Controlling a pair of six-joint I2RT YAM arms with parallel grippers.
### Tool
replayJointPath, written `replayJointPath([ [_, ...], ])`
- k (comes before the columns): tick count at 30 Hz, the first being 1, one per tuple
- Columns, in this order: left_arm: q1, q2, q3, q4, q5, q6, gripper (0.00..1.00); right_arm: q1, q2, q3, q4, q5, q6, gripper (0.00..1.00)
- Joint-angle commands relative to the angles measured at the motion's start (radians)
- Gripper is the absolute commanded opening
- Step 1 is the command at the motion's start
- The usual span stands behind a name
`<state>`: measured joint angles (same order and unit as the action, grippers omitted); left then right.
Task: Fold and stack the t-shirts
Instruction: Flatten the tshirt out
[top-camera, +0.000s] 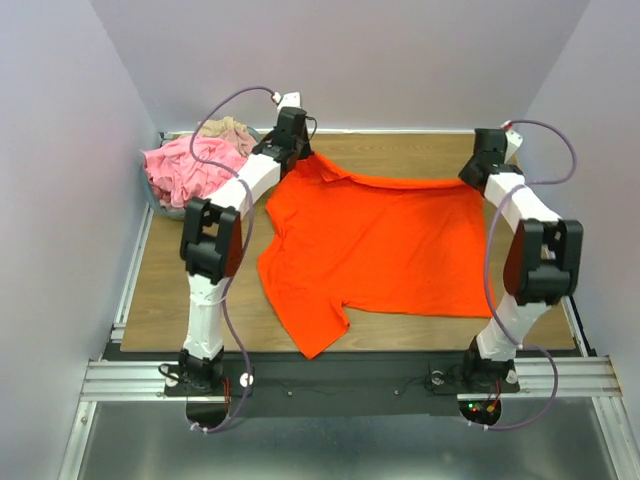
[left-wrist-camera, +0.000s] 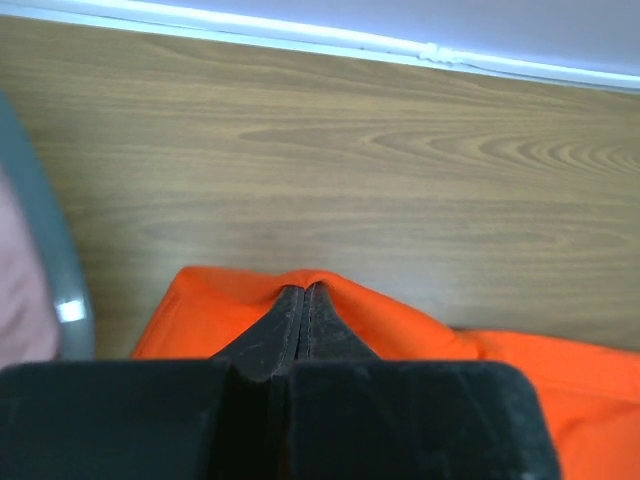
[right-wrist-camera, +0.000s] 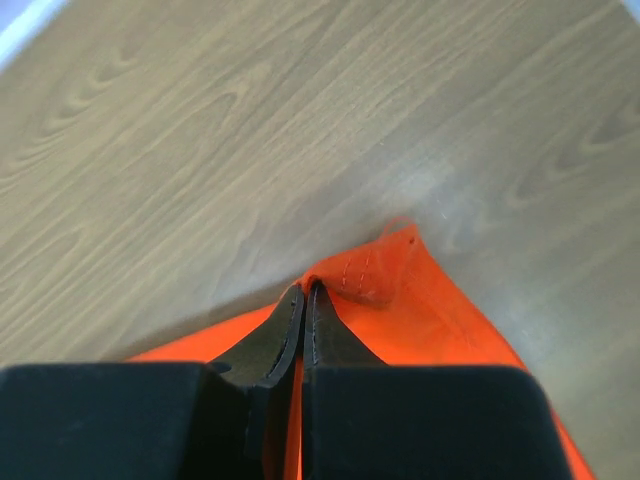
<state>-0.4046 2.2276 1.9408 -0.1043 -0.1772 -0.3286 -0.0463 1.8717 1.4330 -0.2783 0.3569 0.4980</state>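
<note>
I pinch the orange shirt (top-camera: 380, 250) at both far corners.
My left end effector (left-wrist-camera: 303, 292) and right end effector (right-wrist-camera: 306, 290) are each clamped tight on its cloth; it hangs from them over mid-surface (top-camera: 160, 290), beside the basket (top-camera: 150, 190) holding a pink shirt (top-camera: 185, 168) at far left.

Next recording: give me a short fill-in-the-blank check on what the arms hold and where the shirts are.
1. The left pincer and right pincer both grip a t-shirt whose colour is ___.
2. The pink t-shirt lies in the grey ___.
3. The gripped shirt is held up over the wooden ___.
Missing words: orange; basket; table.
</note>
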Motion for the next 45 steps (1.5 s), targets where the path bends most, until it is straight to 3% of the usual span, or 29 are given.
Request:
replayJointPath([
  [1, -0.008, -0.334, -0.164, 0.069, -0.019, -0.026, 0.0, -0.007, -0.23, -0.068, 0.05, -0.032, -0.015, 0.0],
  [4, -0.028, -0.642, -0.389, 0.098, -0.05, -0.038, 0.0, -0.006, -0.504, -0.149, 0.018, -0.108, -0.01, 0.0],
  [9, -0.086, -1.029, -0.56, 0.097, -0.142, -0.047, 0.0, -0.006, -0.813, -0.131, -0.135, -0.231, -0.001, 0.0],
  [12, -0.109, -1.245, -0.591, 0.057, -0.125, -0.072, 0.0, -0.006, -0.96, -0.065, -0.229, -0.292, 0.005, 0.0],
  [16, -0.119, -1.498, -0.579, 0.038, 0.005, -0.099, 0.0, -0.006, -1.063, 0.168, -0.405, -0.332, -0.001, 0.0],
  [19, -0.119, -1.585, -0.539, 0.048, 0.102, -0.115, 0.0, -0.006, -1.08, 0.333, -0.485, -0.351, -0.001, 0.0],
  [24, -0.109, -1.617, -0.389, 0.009, 0.173, -0.122, 0.0, -0.006, -1.076, 0.513, -0.561, -0.441, 0.001, 0.0],
  [27, -0.082, -1.613, -0.341, -0.008, 0.228, -0.119, 0.0, -0.006, -1.071, 0.54, -0.562, -0.421, 0.005, 0.0],
  [31, -0.06, -1.58, -0.35, -0.014, 0.185, -0.11, 0.0, -0.006, -1.048, 0.482, -0.559, -0.375, 0.007, 0.0],
  [37, -0.06, -1.438, -0.52, 0.054, -0.022, -0.104, 0.0, -0.006, -1.025, 0.201, -0.451, -0.196, 0.017, 0.0],
  [41, -0.06, -1.169, -0.612, 0.17, -0.134, -0.081, 0.0, -0.006, -0.956, -0.069, -0.332, -0.075, 0.031, 0.0],
  [45, -0.057, -0.849, -0.547, 0.247, -0.127, -0.007, 0.0, -0.006, -0.775, -0.195, -0.187, -0.007, 0.036, 0.0],
])
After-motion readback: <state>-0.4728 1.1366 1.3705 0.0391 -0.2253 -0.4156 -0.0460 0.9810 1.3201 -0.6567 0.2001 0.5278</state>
